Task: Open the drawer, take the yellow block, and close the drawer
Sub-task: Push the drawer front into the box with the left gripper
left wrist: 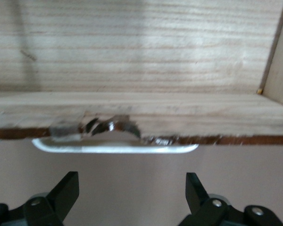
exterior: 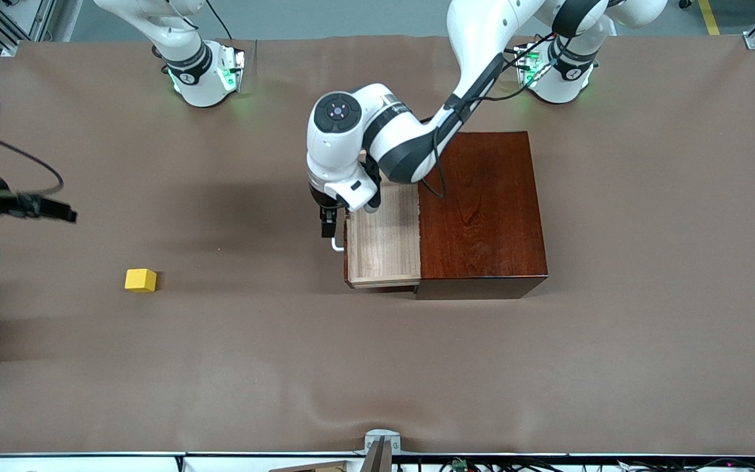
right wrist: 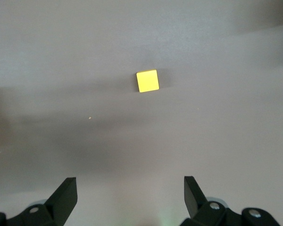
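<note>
Drawer (exterior: 384,246) out, empty; yellow block (exterior: 140,280) on table at its nine o'clock. Left gripper (left wrist: 132,195) released by handle (left wrist: 115,148); right gripper (right wrist: 130,195) released above block. Closing remains.

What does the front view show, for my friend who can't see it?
The wooden drawer is pulled open and looks bare, with the left gripper open at its handle. The yellow block sits on the table toward the right arm's end.
</note>
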